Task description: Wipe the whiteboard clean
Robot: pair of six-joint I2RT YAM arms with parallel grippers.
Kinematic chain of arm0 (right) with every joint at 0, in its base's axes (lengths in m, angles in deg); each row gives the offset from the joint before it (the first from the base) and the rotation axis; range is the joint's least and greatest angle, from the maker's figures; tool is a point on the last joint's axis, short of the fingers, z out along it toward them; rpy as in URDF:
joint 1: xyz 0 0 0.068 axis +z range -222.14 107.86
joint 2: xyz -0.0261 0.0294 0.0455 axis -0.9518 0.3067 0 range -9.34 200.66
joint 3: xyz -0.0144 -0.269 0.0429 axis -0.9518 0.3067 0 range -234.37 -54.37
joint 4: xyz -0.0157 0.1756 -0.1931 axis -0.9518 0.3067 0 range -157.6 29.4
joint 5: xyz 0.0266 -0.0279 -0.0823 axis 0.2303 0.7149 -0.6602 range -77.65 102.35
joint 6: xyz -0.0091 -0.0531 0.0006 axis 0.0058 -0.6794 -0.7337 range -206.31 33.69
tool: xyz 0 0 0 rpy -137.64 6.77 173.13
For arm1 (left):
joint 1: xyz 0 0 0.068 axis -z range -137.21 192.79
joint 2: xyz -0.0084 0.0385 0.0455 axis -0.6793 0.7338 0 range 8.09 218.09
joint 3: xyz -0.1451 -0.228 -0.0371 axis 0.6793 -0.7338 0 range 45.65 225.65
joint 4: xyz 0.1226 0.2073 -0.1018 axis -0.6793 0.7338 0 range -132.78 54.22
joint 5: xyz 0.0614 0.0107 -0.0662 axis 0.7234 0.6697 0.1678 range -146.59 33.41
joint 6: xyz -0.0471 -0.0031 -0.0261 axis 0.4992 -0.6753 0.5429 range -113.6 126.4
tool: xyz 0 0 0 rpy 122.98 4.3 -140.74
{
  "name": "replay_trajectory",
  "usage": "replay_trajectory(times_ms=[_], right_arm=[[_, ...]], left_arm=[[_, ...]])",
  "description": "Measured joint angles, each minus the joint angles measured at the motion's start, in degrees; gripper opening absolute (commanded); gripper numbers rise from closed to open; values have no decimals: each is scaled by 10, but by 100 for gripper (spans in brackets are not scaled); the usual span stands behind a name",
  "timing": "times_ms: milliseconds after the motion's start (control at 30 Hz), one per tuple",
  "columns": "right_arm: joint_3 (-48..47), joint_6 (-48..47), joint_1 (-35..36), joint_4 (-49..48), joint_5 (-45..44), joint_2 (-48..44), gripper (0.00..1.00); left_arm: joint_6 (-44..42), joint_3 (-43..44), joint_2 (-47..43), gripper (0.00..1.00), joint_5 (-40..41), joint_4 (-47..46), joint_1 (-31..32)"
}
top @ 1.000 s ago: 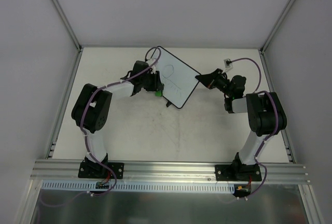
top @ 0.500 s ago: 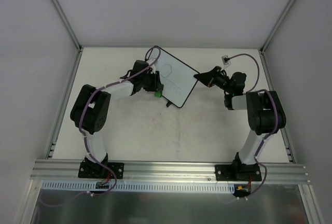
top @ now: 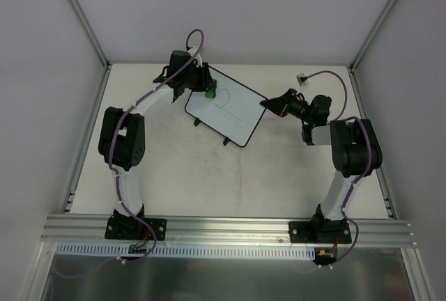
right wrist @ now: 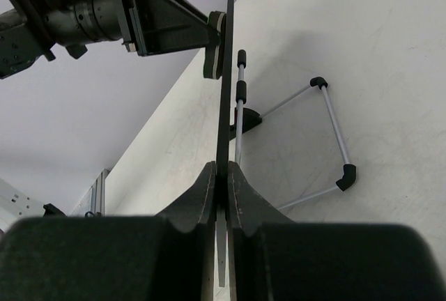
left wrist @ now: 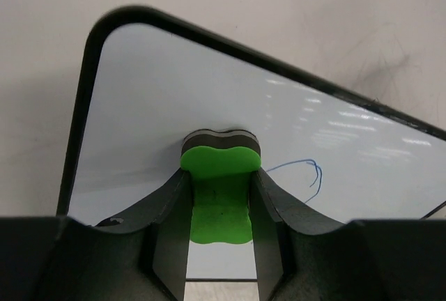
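Toward the far middle of the bench (top: 202, 175), between the two arms, the whiteboard (top: 233, 116) lies turned diagonal to the bench edges, and its small black feet (top: 197, 121) show below its near edge. How steeply it tilts I cannot tell.

Grip, right side: the right tool (right wrist: 221, 175) has its fingers pinched tight on the board's thin black frame (left wrist: 82, 99) at the right-hand corner. From the right wrist view the board reads edge-on, a dark line running straight up out of the jaws.

Grip, left side: the left tool (left wrist: 219, 182) is clamped on a green eraser (left wrist: 221, 165), one finger on each flank of the block. The eraser's dark face is pressed against the white surface near the board's far-left corner.

Marks: blue marker lines (left wrist: 312, 172) sit just beside the eraser — a short looping stroke. The top view shows faint strokes across the board's middle, too small to read.
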Motion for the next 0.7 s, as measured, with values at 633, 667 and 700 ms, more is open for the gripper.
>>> replay_trajectory(times_ms=[633,667,700], right_arm=[[-3,12,-6,14,7,4,0],[-3,12,-6,14,7,4,0],[-3,12,-6,14,7,4,0]], left_arm=[[-22,-3,18,0,-1,45,18],[-23,-14,12,0,7,44,25],[-24,-24,7,0,11,43,30]])
